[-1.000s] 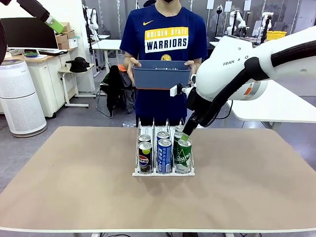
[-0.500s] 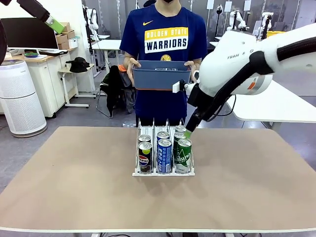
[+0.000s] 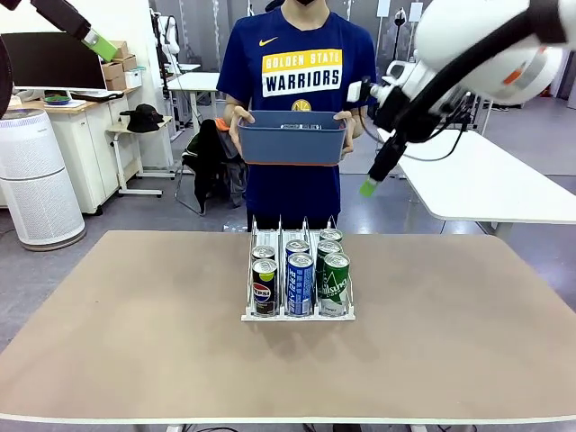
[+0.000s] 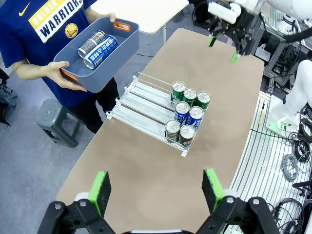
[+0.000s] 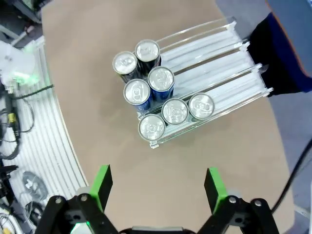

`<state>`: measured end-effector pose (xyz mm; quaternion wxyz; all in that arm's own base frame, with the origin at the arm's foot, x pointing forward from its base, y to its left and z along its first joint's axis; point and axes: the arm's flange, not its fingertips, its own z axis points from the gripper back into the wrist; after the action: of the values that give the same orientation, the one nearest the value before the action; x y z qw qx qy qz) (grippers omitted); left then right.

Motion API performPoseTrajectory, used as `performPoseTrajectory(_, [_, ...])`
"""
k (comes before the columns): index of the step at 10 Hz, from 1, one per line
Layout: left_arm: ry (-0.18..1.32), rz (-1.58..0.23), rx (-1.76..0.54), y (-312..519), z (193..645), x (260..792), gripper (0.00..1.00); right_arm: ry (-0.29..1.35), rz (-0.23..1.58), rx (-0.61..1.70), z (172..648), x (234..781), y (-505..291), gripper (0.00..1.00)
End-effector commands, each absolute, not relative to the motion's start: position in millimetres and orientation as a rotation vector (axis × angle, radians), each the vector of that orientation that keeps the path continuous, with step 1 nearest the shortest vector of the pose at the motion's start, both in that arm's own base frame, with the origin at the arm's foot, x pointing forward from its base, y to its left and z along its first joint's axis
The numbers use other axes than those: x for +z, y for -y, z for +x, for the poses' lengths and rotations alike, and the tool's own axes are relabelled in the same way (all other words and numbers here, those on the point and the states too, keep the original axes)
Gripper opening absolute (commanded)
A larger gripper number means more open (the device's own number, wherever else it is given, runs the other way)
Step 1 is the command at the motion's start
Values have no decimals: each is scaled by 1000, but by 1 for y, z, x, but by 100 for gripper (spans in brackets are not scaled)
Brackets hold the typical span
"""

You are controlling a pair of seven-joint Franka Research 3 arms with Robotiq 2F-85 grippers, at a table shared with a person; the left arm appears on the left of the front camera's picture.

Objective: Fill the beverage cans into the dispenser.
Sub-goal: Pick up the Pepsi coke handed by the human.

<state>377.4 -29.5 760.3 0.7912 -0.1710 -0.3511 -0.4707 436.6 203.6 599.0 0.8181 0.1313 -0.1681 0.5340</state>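
- Tan table fills the foreground, with a workroom of desks and equipment behind it.
- Left end effector hangs high at the upper left, well above the table. Seen from its wrist camera, its green-padded fingers stand wide apart with nothing between them.
- At mid-table sits the dispenser, with three lanes split by thin dividers.
- Seven beverage cans stand upright, bunched at its near front lip. Two black ones are in the left lane, two blue in the middle and three green in the right.
- Behind the dispenser, a person at the far edge holds a dark blue bin in both hands. Two spare cans lie on their sides in it.
- Right end effector hangs in the air above and to the right of the dispenser, near the bin. It points down, its fingers spread and empty.
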Motion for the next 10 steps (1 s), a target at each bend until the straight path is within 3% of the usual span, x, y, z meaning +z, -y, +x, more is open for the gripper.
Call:
performPoseTrajectory(1, [744,-362,-1007,29,377,760,100,343,330,1191,446,631,-187,100])
performPoseTrajectory(3, [744,-362,-1007,29,377,760,100,432,383,1190,446,669,-166,100])
performPoseTrajectory(10, [744,-362,-1007,29,377,760,100,657,292,1101,448,751,-122,100])
